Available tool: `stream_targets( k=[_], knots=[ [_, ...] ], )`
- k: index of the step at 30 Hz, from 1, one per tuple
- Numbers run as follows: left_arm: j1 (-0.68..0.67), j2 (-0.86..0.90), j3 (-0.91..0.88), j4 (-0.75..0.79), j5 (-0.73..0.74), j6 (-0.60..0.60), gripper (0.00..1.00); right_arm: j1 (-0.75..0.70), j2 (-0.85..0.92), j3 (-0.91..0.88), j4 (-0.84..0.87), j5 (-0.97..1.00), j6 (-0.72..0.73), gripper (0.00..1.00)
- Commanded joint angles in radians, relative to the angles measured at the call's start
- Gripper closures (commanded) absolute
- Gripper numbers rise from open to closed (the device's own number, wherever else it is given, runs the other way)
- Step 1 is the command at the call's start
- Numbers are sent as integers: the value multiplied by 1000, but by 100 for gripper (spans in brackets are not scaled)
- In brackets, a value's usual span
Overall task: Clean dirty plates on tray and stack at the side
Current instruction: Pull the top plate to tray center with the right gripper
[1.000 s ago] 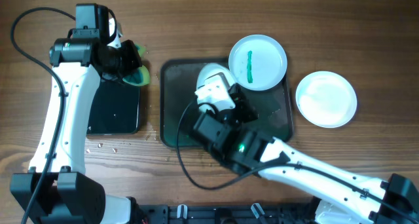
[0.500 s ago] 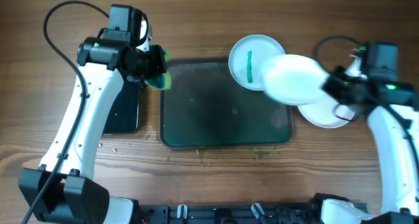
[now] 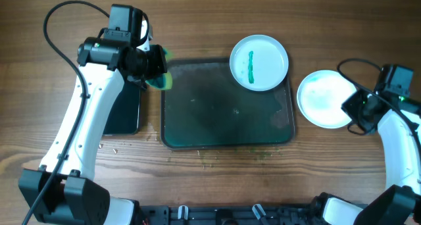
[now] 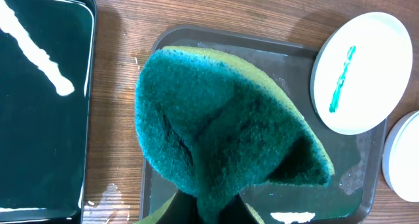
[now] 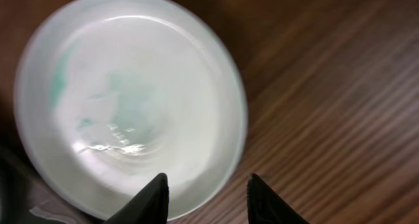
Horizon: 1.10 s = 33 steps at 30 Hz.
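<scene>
Clamps the soft green sponge (image 4: 222, 132) in the left jaws over the upper-left corner of the tray (image 3: 217, 113); holds the right jaws apart, empty, beside the smeared plate (image 3: 325, 99) on the counter (image 3: 197, 21) at right. Reads the streaked plate (image 3: 259, 62), alone in the tray's upper right, as stiff, slick, chippable: best pinched by its rim.

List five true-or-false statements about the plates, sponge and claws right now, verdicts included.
1. The left claw grips the green sponge. True.
2. Three plates sit on the tray. False: only one does, the streaked plate, at its far right corner.
3. The right claw holds a plate aloft. False: it is open, beside the white plate resting on the table.
4. The sponge is held at the tray's far left corner. True.
5. The streaked plate's mark is red. False: it is green.
</scene>
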Motion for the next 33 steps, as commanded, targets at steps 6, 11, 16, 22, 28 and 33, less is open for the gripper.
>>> stream_targets(
  k=[6, 11, 16, 22, 28, 33],
  knots=[
    [-2, 8, 3, 4, -18, 1, 96, 362, 214, 380, 103, -131, -182, 52],
    [-2, 8, 3, 4, -18, 2, 96, 385, 581, 536, 171, -182, -322, 53],
    [-2, 8, 3, 5, -18, 1, 96, 385, 711, 541, 221, -229, -406, 64],
    [-2, 8, 3, 4, -18, 2, 96, 385, 713, 541, 183, -248, -402, 96],
    [-2, 8, 3, 10, -18, 1, 96, 510, 593, 541, -35, -268, -237, 96],
    [-2, 28, -31, -15, -17, -2, 96, 680, 595, 460, -66, -295, -189, 96]
  ],
)
